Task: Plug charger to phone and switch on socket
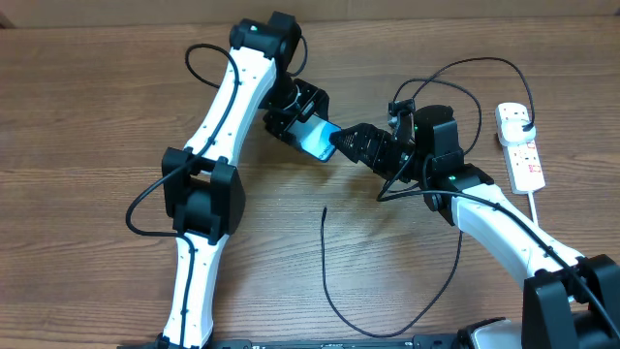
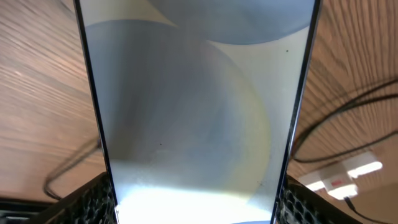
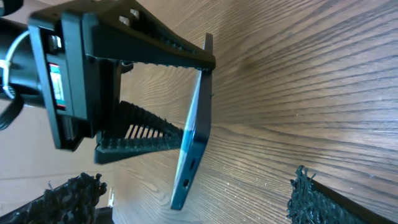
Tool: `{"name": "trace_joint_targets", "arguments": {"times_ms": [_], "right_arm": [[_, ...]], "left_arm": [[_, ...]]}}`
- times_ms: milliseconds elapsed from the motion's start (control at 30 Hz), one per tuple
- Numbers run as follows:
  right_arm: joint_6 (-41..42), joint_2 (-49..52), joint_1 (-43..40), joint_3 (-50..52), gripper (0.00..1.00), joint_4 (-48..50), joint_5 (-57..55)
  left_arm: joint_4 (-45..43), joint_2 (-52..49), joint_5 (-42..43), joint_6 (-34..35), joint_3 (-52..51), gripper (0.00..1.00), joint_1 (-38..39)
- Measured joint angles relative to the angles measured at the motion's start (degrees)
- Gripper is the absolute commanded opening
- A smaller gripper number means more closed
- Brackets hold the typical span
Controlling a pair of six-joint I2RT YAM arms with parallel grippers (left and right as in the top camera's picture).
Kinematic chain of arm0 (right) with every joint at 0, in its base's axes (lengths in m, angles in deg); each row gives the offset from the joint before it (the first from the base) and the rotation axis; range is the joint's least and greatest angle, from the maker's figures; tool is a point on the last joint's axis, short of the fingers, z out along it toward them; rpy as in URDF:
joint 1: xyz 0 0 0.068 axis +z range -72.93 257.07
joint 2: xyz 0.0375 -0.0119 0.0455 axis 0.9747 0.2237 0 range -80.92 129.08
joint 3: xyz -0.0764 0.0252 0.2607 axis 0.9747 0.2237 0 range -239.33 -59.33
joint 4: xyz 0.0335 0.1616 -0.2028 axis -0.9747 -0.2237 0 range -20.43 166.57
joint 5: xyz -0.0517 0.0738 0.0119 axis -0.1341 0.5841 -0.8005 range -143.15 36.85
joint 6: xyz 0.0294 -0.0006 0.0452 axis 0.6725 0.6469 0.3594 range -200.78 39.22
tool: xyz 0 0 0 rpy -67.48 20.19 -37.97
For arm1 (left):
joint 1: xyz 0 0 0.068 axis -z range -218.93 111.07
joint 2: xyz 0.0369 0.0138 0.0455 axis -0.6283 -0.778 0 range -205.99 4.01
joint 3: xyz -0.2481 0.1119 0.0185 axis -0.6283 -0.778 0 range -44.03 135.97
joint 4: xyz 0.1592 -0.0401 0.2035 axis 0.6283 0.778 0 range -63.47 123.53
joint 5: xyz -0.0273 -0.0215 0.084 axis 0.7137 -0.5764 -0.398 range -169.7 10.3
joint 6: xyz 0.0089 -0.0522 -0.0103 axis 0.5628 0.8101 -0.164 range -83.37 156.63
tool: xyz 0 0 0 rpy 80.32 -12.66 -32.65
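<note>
The phone (image 1: 318,138) is clamped by its long edges in the left tool (image 1: 306,124); the right tool (image 1: 345,143) (facing its port end) gapes wide just beyond. Farther off, the charger (image 1: 324,242) lies loose on the surface (image 1: 97,116), the socket (image 1: 523,145) farthest.

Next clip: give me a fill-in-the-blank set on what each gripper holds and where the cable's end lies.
1. The left gripper is shut on the ___.
2. The right gripper stands open and holds ___.
3. The charger has its loose tip lying on the ___, not in the phone.
Missing words: phone; nothing; table.
</note>
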Motion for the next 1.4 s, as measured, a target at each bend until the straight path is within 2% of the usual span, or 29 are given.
{"name": "trace_joint_targets", "arguments": {"times_ms": [467,800,1067,1400], "right_arm": [[1.49,0.0,-0.02,0.0,0.98,-1.09,-2.34],[2.95,0.0,-0.02,0.0,0.91,-1.53,-3.26],[3.34,0.0,-0.02,0.0,0.76,-2.99,-4.96],[3.8,0.0,0.0,0.0,0.73,-3.72,-7.32]], "left_arm": [[-0.92,0.0,3.78,5.95,0.0,0.04,2.99],[-3.19,0.0,5.2,6.97,0.0,0.04,4.72],[-3.23,0.0,6.69,7.65,0.0,0.04,5.31],[-3.34,0.0,7.04,7.67,0.0,0.04,6.84]]}}
